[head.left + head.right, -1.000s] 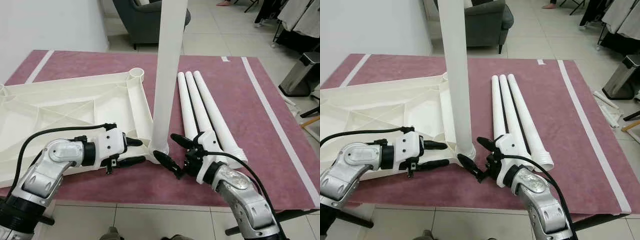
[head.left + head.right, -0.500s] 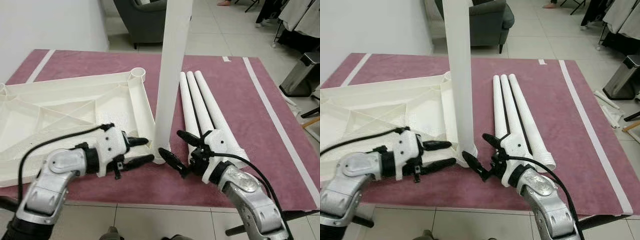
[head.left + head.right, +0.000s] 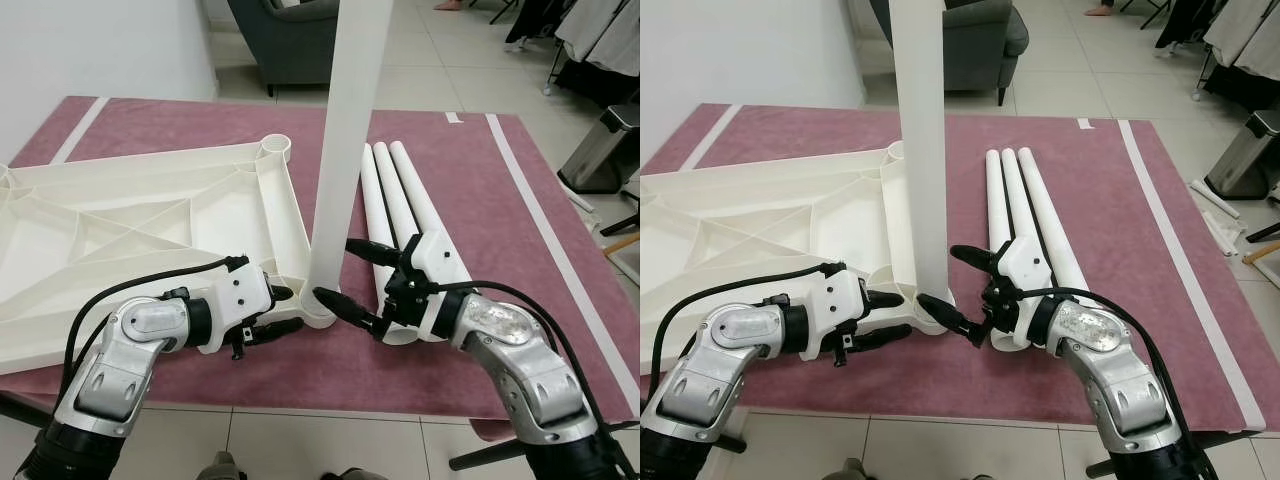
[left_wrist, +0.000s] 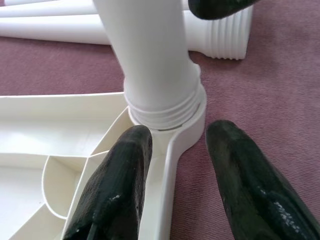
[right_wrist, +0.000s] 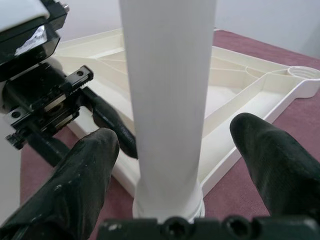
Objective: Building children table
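Table leg [image 3: 345,150] stands upright in the tabletop [image 3: 150,220] corner, between your two open grippers, left [image 3: 283,310] and right [image 3: 352,283].

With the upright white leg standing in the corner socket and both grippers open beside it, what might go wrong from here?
1. The upright white plastic leg leans slightly, with threads exposed above the corner socket; it may be cross-threaded or topple.
2. The right gripper is open around the leg and the left gripper open at the socket, so nothing steadies it.
3. A falling leg could scatter the three loose white legs.
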Motion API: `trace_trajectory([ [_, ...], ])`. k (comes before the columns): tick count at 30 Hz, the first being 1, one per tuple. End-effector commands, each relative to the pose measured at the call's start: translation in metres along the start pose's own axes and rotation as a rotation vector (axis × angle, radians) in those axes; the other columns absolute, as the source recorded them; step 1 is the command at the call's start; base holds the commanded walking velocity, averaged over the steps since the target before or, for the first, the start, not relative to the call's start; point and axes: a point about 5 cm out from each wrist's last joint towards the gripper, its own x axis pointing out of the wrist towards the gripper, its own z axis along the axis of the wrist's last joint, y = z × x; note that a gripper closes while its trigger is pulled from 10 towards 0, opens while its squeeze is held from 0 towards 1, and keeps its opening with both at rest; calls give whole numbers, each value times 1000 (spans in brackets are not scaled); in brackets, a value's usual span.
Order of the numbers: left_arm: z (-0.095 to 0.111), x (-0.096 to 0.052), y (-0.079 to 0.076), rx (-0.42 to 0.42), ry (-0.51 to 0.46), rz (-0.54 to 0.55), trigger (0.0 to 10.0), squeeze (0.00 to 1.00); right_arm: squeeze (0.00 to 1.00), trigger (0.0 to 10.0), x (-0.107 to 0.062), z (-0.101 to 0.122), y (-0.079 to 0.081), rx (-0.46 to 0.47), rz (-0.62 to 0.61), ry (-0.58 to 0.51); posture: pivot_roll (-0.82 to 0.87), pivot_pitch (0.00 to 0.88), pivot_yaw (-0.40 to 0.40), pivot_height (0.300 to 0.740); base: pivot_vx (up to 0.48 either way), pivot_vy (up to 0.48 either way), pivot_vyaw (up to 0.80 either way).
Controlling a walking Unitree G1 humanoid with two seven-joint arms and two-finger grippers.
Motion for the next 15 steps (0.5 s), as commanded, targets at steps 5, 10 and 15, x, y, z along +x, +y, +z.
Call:
trace_trajectory([
  [5, -11, -7, 24, 14, 83, 376, 10000, 0, 0, 10000, 16, 3, -4, -11, 67, -25, 79, 93, -1, 740, 0, 0, 0],
  [10, -14, -8, 25, 25, 102, 319, 10000, 0, 0, 10000, 23, 1, -3, -8, 106, -20, 80, 95, -6, 740, 0, 0, 0],
  [15, -19, -9, 24, 44, 131, 240, 10000, 0, 0, 10000, 31, 1, -5, -14, 139, -19, 84, 97, -12, 740, 0, 0, 0],
])
